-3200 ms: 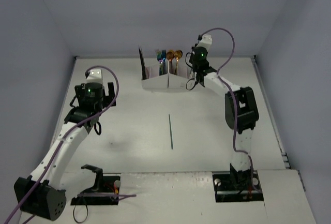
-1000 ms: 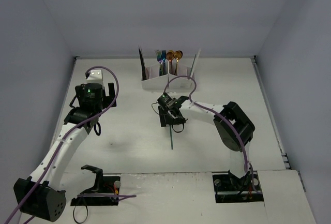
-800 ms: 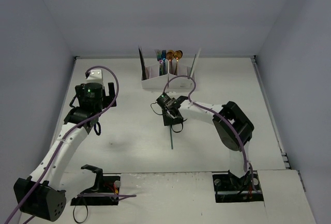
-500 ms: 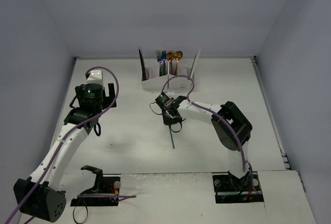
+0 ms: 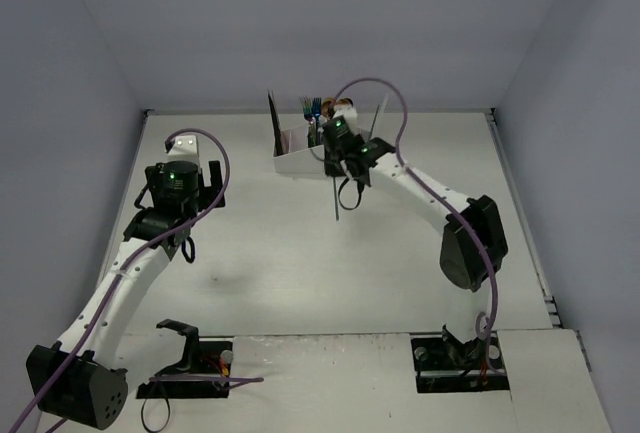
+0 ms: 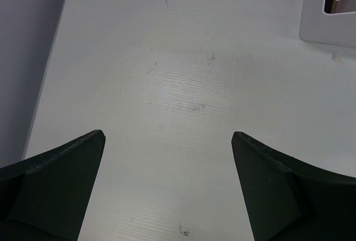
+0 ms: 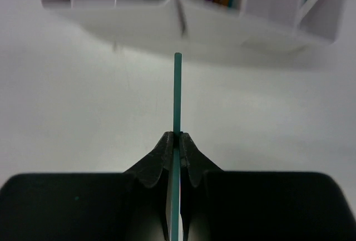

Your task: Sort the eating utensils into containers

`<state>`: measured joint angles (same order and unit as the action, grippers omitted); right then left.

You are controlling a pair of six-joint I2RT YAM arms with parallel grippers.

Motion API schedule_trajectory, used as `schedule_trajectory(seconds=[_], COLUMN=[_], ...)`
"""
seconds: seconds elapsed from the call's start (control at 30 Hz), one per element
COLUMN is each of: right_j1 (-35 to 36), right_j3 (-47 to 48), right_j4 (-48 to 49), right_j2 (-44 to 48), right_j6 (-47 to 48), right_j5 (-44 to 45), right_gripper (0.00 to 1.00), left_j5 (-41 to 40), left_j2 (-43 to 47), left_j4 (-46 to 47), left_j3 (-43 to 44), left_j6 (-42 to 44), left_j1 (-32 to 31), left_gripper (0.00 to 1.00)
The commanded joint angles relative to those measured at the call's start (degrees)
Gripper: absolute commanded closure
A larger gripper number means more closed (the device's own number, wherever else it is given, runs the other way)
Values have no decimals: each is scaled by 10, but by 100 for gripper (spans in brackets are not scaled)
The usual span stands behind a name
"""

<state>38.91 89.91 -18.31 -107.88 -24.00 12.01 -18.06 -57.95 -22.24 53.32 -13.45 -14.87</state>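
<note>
In front of the box [image 5: 298,161], right claw [image 7: 177,141]: you have it clamped on a teal chopstick [image 7: 177,93].
Chopstick: its far tip near the box's front wall.
Left claw [image 6: 168,134]: spread wide, empty, well left of the box.

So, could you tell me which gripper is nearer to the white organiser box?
Right. The right gripper, shut on a teal chopstick, is close in front of the organiser box; the open left gripper is far off to its left.
</note>
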Motion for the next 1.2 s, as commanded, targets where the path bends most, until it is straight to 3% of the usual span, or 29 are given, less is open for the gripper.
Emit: schedule_trajectory(seconds=[0.0,0.4,0.6,0.83,1.0,1.17], right_j1=[-71,-183,-194,-192,-191,-188], right_j3=[76,107,106,18,-18,-50], right_j4=[88,403,483,572,583,586], right_j2=[68,-7,-74,-98,-100,-87], right_j6=[59,127,142,130,120,111], right_j5=[53,80,70,51,37,7], right_gripper=[100,100,100,100,100,90], left_j5=[-9,-7,-15,-13,-13,-7], left_j2=[12,13,18,17,17,15], left_j4=[19,20,19,19,20,20], left_j3=[15,16,15,15,13,14], left_j6=[6,8,9,11,11,13], left_j1=[3,4,3,3,4,4], left_gripper=[3,3,3,3,3,3])
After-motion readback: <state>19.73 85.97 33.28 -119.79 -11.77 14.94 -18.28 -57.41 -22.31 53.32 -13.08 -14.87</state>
